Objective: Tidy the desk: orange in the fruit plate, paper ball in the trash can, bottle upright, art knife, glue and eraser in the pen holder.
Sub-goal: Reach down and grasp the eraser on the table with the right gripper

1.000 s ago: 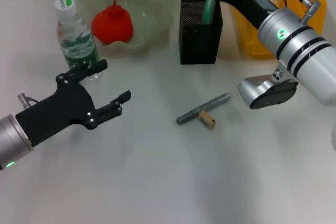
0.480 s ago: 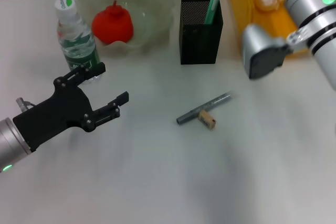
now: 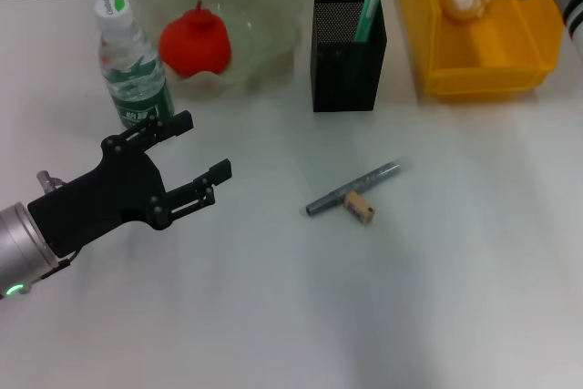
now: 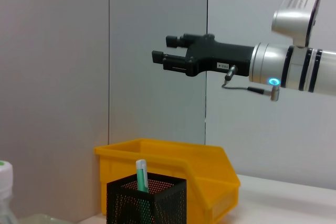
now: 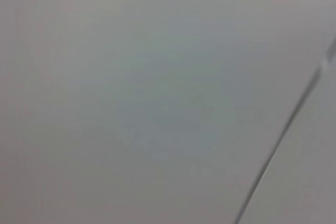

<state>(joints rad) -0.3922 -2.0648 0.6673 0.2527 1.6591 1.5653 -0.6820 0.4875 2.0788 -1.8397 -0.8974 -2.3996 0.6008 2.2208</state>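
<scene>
Well apart: eraser (image 3: pixel 360 208), right of the left gripper's (image 3: pixel 199 150) spread fingers (image 3: pixel 173 124).

The right wrist view showed only a plain pale grey surface (image 5: pixel 147 93) that filled nearly the whole picture. No object of the task and no gripper finger appeared in it. One thin dark line (image 5: pixel 286 135) crossed the surface, running from about the 3 o'clock edge down toward the 6 o'clock edge at a slant. A short dark mark (image 5: pixel 331 52) lay at the 3 o'clock edge, just above the line's upper end. The surface on both sides of the line showed the same even tone. What the surface was could not be told.
</scene>
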